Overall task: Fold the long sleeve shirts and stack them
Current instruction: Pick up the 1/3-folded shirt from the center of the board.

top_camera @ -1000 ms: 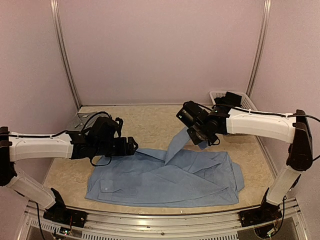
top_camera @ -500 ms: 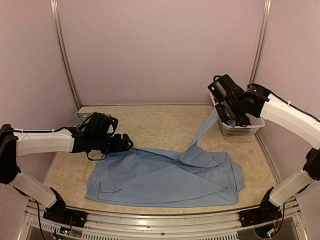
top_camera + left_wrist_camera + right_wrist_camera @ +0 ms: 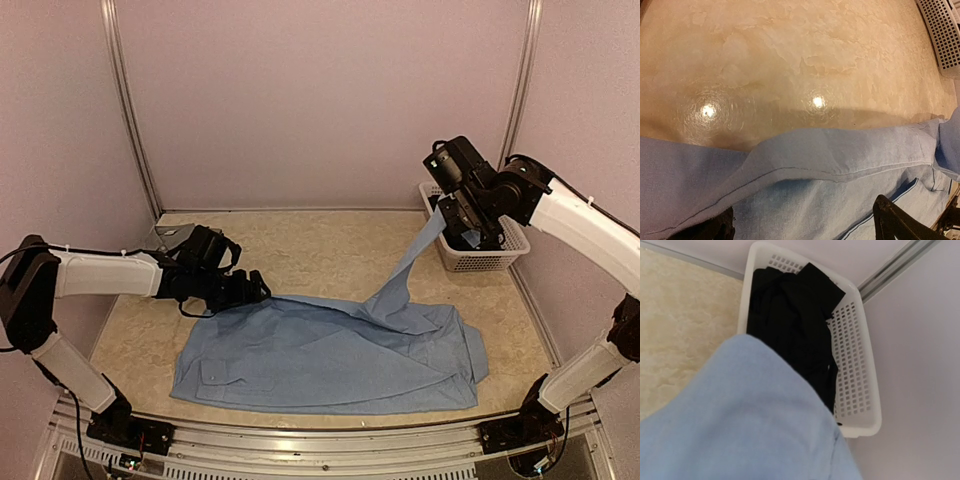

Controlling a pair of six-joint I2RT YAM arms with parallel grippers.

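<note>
Okay, counter (image 3: pixel 300 240): I see a beige, marbled top, glossy enough that two lamp glares (image 3: pixel 707 111) shine on it in the left wrist view; it runs wall to wall.
Room: pale lilac wall panels (image 3: pixel 320 100) close the back and both sides. Thin metal posts (image 3: pixel 130 120) stand in the two back corners, and a ribbed metal rail (image 3: pixel 320 445) lines the near edge where my arms are bolted.
Light blue shirt (image 3: pixel 330 355): lying mostly flat across the near half of the counter, creased along its far edge, with a chest pocket showing near the left end.
Sleeve (image 3: pixel 410 270): lifted off the body of the shirt and stretched up to the far right as a taut band.
Right tool (image 3: pixel 462 215): up high by the basket's near left rim, clamped on the sleeve's end; in its own wrist view blue cloth hides the fingers.
Left tool (image 3: pixel 252 291): down low at the shirt's far left edge, fingers (image 3: pixel 890 220) spread wide, a folded hem draped over one finger and not pinched.
Basket (image 3: pixel 495 262): white plastic mesh, in the far right corner against the walls, just beyond the shirt.
Dark cloth (image 3: pixel 790 320): black, bunched inside the basket.
</note>
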